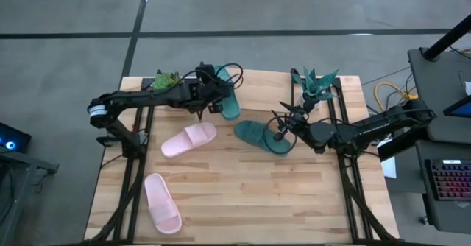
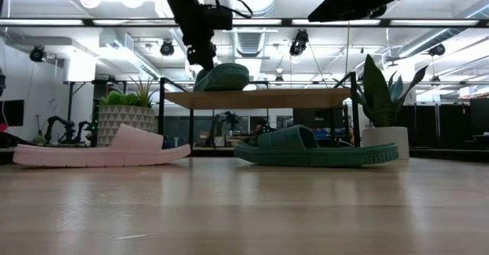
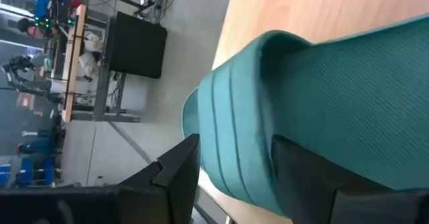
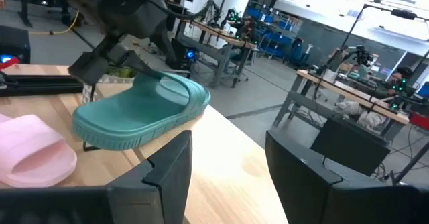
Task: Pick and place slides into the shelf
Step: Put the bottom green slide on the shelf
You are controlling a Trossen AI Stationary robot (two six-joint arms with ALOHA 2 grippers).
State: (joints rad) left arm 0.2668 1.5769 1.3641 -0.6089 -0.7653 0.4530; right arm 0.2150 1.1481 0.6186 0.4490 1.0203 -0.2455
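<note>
The shelf (image 2: 260,98), a light wooden plank on thin black metal legs, served as the reference. On its top lay one teal-green slide (image 2: 221,77), soft rubber with a wide ribbed strap; the left gripper (image 1: 213,101) was clamped on its strap, one finger (image 3: 175,177) on each side. The second teal-green slide (image 1: 261,136) lay on the tabletop (image 1: 243,194) just in front of the shelf, with the right gripper (image 1: 282,134) above it, fingers (image 4: 164,170) spread apart and empty. One pale pink slide (image 1: 188,139) lay in front of the shelf's left end; the other pale pink slide (image 1: 162,202) lay well apart from the shelf, near the table's front edge. From above, the arms hid much of the shelf.
</note>
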